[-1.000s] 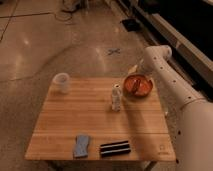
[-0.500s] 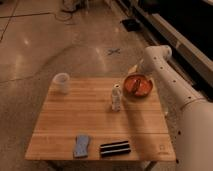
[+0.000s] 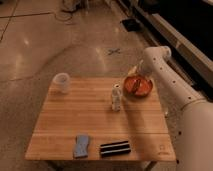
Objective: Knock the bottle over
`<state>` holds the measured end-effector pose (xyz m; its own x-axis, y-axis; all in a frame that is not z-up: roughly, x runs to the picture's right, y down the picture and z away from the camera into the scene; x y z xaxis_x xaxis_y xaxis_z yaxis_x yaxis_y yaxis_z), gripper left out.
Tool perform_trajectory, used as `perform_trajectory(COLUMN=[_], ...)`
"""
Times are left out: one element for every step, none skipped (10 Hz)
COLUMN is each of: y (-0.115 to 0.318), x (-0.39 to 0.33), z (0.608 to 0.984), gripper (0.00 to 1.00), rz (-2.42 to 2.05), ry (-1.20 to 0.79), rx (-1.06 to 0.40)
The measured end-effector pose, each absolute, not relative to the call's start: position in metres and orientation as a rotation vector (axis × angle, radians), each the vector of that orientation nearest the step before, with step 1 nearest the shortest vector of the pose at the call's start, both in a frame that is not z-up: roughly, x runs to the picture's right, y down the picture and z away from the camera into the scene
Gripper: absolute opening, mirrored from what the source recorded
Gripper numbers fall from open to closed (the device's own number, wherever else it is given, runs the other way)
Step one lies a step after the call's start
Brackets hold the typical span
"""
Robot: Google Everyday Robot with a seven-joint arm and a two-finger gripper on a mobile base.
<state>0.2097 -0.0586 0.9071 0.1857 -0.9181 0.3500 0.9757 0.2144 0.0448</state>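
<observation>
The bottle [image 3: 116, 98] is small and slim with a pale body and whitish cap. It stands upright near the middle of the wooden table [image 3: 70, 125], right of centre. My gripper [image 3: 134, 71] is at the end of the white arm [image 3: 165, 75], over the table's far right corner, just above the back rim of an orange bowl [image 3: 138, 87]. It is to the right of and behind the bottle, not touching it.
A translucent white cup [image 3: 61, 82] stands at the far left of the table. A blue sponge [image 3: 81, 145] and a dark striped bar [image 3: 115, 148] lie near the front edge. The floor is polished concrete with a dark cross mark [image 3: 114, 51].
</observation>
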Motion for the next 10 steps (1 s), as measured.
perform_trajectory(y=[-0.048,-0.033,-0.027,-0.024,-0.023,-0.02,-0.018,-0.014,-0.008,0.0], x=[0.207,0.199,0.191,0.18,0.167,0.156,0.147,0.138,0.131,0.13], z=[0.904,0.898,0.894,0.89,0.882,0.875,0.869,0.861,0.852,0.844], gripper=[0.76,0.76,0.76,0.76,0.76,0.76,0.76,0.76,0.76,0.76], rz=[-1.38,-1.42,-1.44,-1.453,-1.466,-1.477,-1.485,-1.497,-1.512,-1.522], ry=[-0.337,-0.348,-0.357,-0.366,-0.377,-0.39,-0.402,-0.413,-0.422,-0.424], rx=[-0.215,-0.222,-0.221,-0.217,-0.203,-0.191,-0.182,-0.176,-0.176,-0.185])
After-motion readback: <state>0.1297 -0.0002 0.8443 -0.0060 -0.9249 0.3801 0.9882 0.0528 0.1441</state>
